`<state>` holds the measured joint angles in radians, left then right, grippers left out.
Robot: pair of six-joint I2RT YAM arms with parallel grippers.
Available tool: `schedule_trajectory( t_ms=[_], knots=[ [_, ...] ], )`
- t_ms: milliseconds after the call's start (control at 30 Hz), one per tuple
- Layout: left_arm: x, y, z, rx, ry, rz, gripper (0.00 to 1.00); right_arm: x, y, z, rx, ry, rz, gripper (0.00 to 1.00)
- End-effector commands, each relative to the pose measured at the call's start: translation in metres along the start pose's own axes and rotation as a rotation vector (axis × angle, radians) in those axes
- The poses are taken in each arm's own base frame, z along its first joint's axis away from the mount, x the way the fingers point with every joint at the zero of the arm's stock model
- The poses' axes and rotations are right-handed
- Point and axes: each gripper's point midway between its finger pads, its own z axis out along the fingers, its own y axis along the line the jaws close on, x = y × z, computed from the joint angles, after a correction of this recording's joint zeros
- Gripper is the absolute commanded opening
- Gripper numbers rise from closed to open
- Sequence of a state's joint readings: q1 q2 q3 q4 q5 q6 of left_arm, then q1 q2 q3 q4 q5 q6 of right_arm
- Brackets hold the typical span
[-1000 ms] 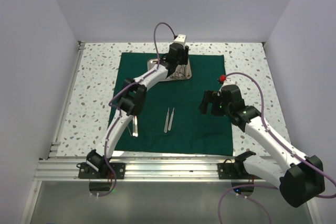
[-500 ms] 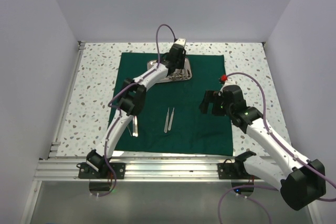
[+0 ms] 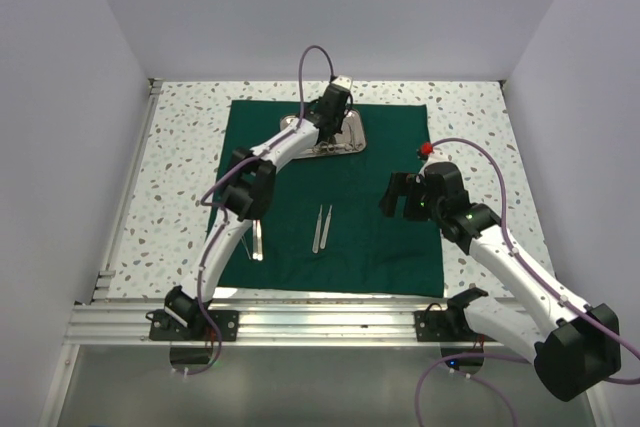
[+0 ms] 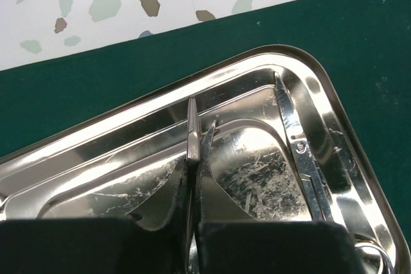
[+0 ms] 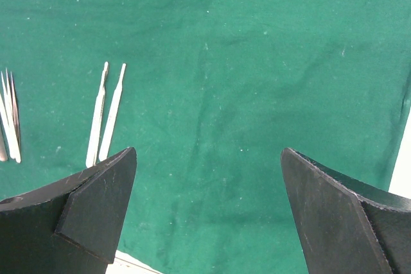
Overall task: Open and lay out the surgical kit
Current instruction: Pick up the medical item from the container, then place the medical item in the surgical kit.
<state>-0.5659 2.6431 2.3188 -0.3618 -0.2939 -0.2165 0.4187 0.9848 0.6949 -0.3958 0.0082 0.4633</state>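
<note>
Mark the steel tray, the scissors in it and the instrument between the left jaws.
steel tray [image 4: 347, 152], left wrist view, right rim.
scissors [image 4: 302, 158], left wrist view, near the pivot screw.
held instrument [image 4: 192, 129], left wrist view, its exposed tip.

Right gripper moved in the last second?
No. The right gripper sits at the same spot over the green cloth, same gap from its right edge.

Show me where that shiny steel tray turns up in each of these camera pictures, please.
Top external: the steel tray sits near the cloth's far edge, about the middle, partly covered.
Left wrist: the steel tray fills most of the picture, seen close up.
Right wrist: not in it.
Shared landmark: the green cloth shows in all three.
</note>
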Motion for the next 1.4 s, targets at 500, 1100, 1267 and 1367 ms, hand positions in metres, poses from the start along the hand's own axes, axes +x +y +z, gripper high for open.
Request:
schedule_trajectory(
  t_ms=[500,1100,1267,1367],
  knots=[
    [-0.069,0.034,-0.076,-0.091,-0.128,-0.018,0.0,-0.003,-0.001,0.0,0.004,-0.021,0.006,0.98],
    [-0.021,-0.02,-0.203,0.146,-0.26,-0.302,0.0,-0.007,-0.006,-0.002,0.038,-0.042,0.013,0.98],
    [0.013,-0.076,-0.23,0.197,-0.257,-0.37,0.0,-0.012,-0.017,-0.01,0.089,-0.093,0.029,0.98],
    [0.033,-0.103,-0.233,0.236,-0.233,-0.393,0.0,-0.017,-0.023,-0.015,0.12,-0.133,0.044,0.98]
  ],
)
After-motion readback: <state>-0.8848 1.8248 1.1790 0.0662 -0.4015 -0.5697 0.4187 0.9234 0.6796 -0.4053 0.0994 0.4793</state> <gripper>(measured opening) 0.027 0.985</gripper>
